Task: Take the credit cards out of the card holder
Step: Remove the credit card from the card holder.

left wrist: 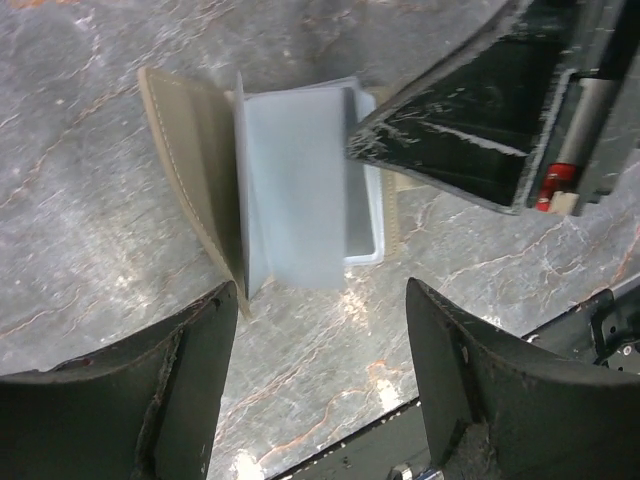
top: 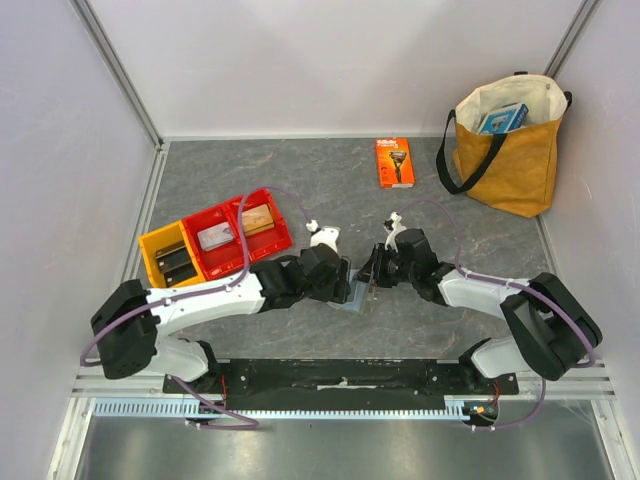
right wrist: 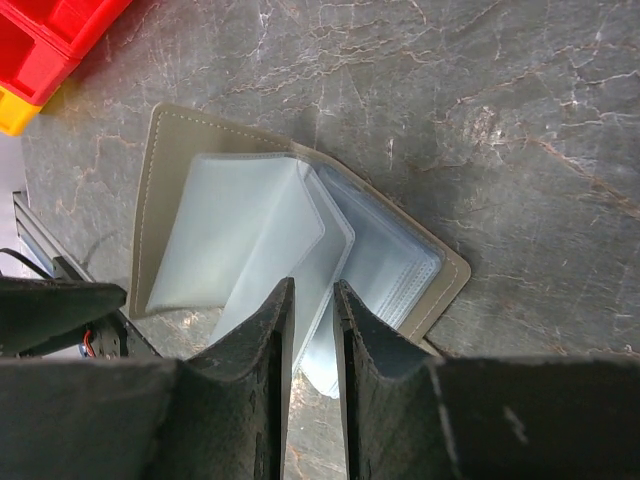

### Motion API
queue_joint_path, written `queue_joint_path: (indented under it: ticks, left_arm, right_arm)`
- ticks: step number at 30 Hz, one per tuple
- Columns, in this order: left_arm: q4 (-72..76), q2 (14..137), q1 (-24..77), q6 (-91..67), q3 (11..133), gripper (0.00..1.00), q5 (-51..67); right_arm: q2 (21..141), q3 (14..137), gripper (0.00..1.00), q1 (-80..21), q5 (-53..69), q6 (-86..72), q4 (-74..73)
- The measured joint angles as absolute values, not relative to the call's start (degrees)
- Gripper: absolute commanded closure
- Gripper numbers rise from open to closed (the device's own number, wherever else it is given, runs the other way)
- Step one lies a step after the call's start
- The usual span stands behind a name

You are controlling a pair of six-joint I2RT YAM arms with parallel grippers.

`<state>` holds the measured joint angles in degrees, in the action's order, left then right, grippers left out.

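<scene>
The grey card holder point(top: 356, 293) lies open on the table between my two grippers. Its tan-grey cover point(right wrist: 165, 170) and light blue clear sleeves point(right wrist: 235, 225) are fanned out. I see no credit card in the sleeves that show. My right gripper point(right wrist: 313, 285) hangs right over the sleeves with its jaws a narrow gap apart, and one sleeve edge runs under that gap. Its black finger point(left wrist: 450, 130) reaches the top of a raised sleeve point(left wrist: 290, 190) in the left wrist view. My left gripper point(left wrist: 320, 295) is open and empty just before the holder.
Red bins point(top: 272, 237) and a yellow bin point(top: 150, 250) stand at the left, holding small blackish, grey and tan items. An orange razor package point(top: 393, 162) lies at the back. A tan tote bag point(top: 505, 160) stands at the back right.
</scene>
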<state>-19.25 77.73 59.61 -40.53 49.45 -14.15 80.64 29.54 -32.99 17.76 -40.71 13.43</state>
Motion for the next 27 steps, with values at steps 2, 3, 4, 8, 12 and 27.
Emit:
queue_joint_path:
  ticks: [2,3,4,8,12,27]
  left_arm:
    - [-19.49,79.46,60.75,-39.64,51.35,0.26,-14.83]
    - [-19.66,80.38,61.17,-39.27,52.23,0.26,-15.07]
    - [-19.75,81.08,61.41,-38.98,52.77,0.26,-15.27]
    - [-20.88,84.31,62.37,-38.04,55.11,0.30,-17.26]
    - [-22.22,86.50,62.50,-38.00,56.16,0.35,-19.59]
    - [-24.49,88.58,62.48,-40.29,54.70,0.79,-23.03]
  right_arm:
    - [80.64,29.69,0.71,-32.99,17.76,-40.71,13.23]
    - [80.64,29.74,0.71,-32.99,17.76,-40.71,13.21]
    - [80.64,29.85,0.71,-32.99,17.78,-40.71,13.19]
    - [80.64,30.33,0.71,-33.06,18.00,-40.71,12.93]
    - [80.64,30.87,0.71,-33.28,18.17,-40.73,12.71]
    - [82.94,34.26,0.69,-36.71,18.41,-40.97,12.88]
